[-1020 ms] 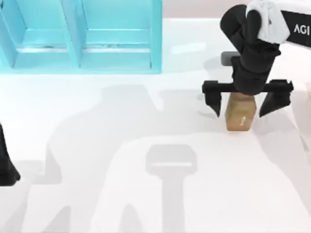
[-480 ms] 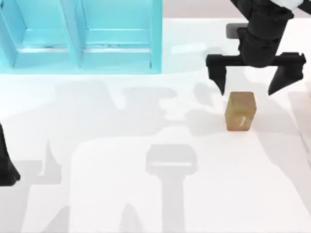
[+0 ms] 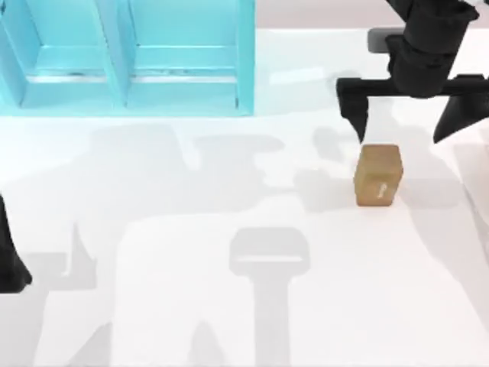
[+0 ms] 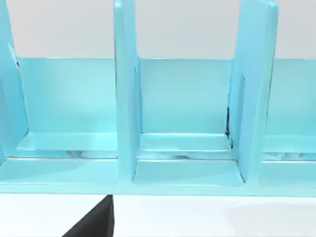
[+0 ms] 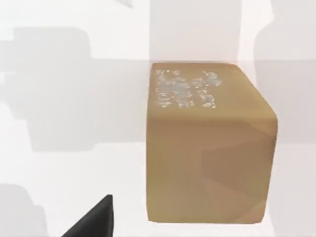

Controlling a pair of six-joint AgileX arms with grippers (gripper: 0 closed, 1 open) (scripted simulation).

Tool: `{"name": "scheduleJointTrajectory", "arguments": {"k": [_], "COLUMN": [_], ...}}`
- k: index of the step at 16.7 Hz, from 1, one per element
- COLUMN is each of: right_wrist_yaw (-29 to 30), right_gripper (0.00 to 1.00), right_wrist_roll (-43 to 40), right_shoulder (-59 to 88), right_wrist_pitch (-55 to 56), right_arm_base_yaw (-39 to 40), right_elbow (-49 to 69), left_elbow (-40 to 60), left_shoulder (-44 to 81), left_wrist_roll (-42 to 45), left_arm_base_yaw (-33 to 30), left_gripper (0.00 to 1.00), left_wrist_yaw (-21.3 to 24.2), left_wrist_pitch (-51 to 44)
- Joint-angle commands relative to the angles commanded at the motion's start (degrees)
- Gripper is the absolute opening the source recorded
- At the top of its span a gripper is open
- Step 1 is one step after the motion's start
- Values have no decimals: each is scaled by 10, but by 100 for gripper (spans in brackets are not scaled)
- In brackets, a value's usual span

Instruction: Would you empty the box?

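Note:
The turquoise box [image 3: 122, 57] with upright dividers stands at the table's back left, and its compartments [image 4: 185, 143] look bare in the left wrist view. A tan block [image 3: 377, 174] rests on the white table at the right. From the right wrist view the tan block [image 5: 207, 148] lies alone on the table with nothing around it. My right gripper [image 3: 403, 131] hangs open just behind the block, fingers spread wide and holding nothing. My left arm [image 3: 9, 264] sits parked at the table's left edge.
Arm shadows fall across the white tabletop [image 3: 229, 306] in the middle and front. The box's right wall [image 3: 246, 57] stands a short way to the left of the right gripper.
The right gripper, which stood open astride the tan block, has drawn back towards the table's far edge. The block stays where it was. The left arm has not moved.

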Motion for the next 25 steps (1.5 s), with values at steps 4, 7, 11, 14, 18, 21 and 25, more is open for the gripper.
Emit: {"name": "scheduleJointTrajectory", "arguments": {"k": [4, 7, 11, 14, 18, 21, 25], "right_wrist_yaw": [0, -1, -1, -1, -1, -1, -1], "right_gripper": [100, 100, 100, 100, 100, 100, 100], "right_wrist_roll": [-107, -230, -388, -452, -464, -466, -481], "right_shoulder": [-19, -42, -73, -92, -97, -92, -76], "right_wrist_pitch": [-11, -22, -34, -38, -39, -29, 50], "right_arm_base_yaw": [-107, -230, -387, -451, -464, -465, -481], "right_elbow": [-9, -22, -43, -56, -59, -64, -127], "left_elbow": [0, 0, 0, 0, 0, 0, 0], "left_shoulder": [0, 0, 0, 0, 0, 0, 0], "left_wrist_roll": [0, 0, 0, 0, 0, 0, 0], "left_arm_base_yaw": [0, 0, 0, 0, 0, 0, 0], "left_gripper": [100, 100, 100, 100, 100, 100, 100], "left_wrist_yaw": [0, 0, 0, 0, 0, 0, 0], "left_wrist_pitch": [0, 0, 0, 0, 0, 0, 0]}}
